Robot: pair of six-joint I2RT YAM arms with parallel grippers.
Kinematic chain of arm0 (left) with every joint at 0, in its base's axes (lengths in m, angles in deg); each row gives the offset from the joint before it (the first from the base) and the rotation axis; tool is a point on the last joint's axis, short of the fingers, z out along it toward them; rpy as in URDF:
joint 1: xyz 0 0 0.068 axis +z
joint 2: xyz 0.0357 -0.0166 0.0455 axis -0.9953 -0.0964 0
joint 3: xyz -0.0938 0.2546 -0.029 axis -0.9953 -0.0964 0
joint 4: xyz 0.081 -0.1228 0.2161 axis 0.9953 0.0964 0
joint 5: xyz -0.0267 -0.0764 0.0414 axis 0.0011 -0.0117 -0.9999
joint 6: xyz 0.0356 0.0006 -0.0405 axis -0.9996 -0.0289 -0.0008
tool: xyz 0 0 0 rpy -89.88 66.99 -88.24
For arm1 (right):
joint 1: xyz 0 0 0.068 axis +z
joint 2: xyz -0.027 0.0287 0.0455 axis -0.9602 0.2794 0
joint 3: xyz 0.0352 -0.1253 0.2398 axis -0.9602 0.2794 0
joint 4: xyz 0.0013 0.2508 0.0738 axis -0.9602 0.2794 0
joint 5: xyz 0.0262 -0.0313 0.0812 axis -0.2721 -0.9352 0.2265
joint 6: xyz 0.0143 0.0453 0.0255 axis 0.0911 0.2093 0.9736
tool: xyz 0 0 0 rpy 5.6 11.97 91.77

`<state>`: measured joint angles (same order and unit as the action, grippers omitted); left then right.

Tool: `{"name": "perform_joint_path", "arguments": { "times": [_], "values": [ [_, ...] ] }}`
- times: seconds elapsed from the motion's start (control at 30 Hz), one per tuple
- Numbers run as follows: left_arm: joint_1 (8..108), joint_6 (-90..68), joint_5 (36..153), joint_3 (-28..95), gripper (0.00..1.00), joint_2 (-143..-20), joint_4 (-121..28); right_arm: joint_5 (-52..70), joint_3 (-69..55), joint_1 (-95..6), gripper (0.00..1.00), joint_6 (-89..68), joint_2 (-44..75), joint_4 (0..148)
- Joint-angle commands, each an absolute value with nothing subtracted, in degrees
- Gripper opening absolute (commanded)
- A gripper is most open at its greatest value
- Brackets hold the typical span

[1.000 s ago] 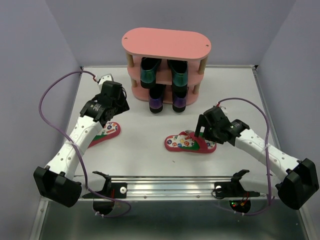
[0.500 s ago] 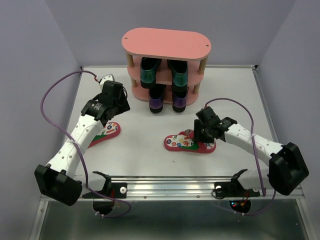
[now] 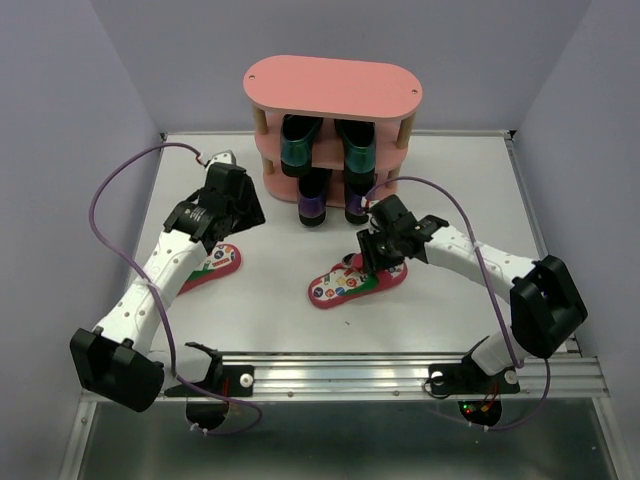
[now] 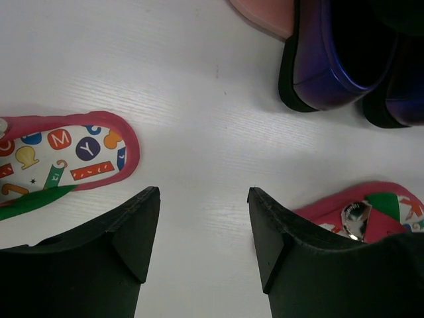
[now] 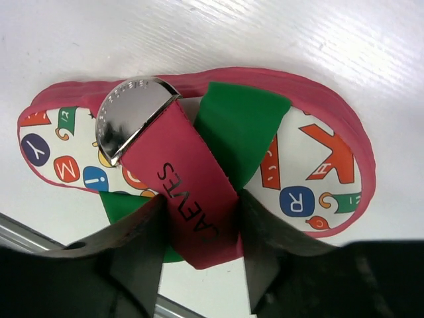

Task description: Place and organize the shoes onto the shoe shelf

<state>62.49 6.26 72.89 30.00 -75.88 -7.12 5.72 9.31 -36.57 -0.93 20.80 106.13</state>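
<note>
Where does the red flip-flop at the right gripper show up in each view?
Top external: red flip-flop with patterned insole, mid-table, at the right gripper.
Left wrist: flip-flop bottom-right corner, partly hidden.
Right wrist: flip-flop fills the frame.
Shared landmark: its silver buckle, clear in both wrist views.

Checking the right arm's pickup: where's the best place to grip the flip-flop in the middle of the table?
The red strap arching over the flip-flop, taken from above with jaws either side. The sole is thin and flat, leaving little edge to pinch; the right gripper straddles that strap.
</note>
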Motion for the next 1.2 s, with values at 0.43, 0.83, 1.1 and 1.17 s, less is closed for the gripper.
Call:
{"name": "perform_joint_path", "arguments": {
  "times": [0.43, 0.83, 1.1, 1.17],
  "values": [
    [43.7, -4.9, 85.9, 24.6, 0.64, -76.4, -11.8, -9.1, 9.3, -35.9, 0.95, -3.4, 11.5, 106.7],
    [34.1, -15.7, 81.2, 32.5, 0.55, -93.9, -16.2, -10.6, 12.3, -53.8, 1.00, 5.3, 0.0, 112.2],
    [29.3, -19.6, 80.2, 39.0, 0.74, -102.3, -16.5, -12.8, 11.8, -58.7, 1.00, 7.4, -0.6, 112.7],
    [28.7, -20.4, 80.9, 40.1, 0.75, -103.4, -16.6, -12.4, 11.5, -59.2, 1.00, 7.5, 0.2, 112.8]
  ]
}}
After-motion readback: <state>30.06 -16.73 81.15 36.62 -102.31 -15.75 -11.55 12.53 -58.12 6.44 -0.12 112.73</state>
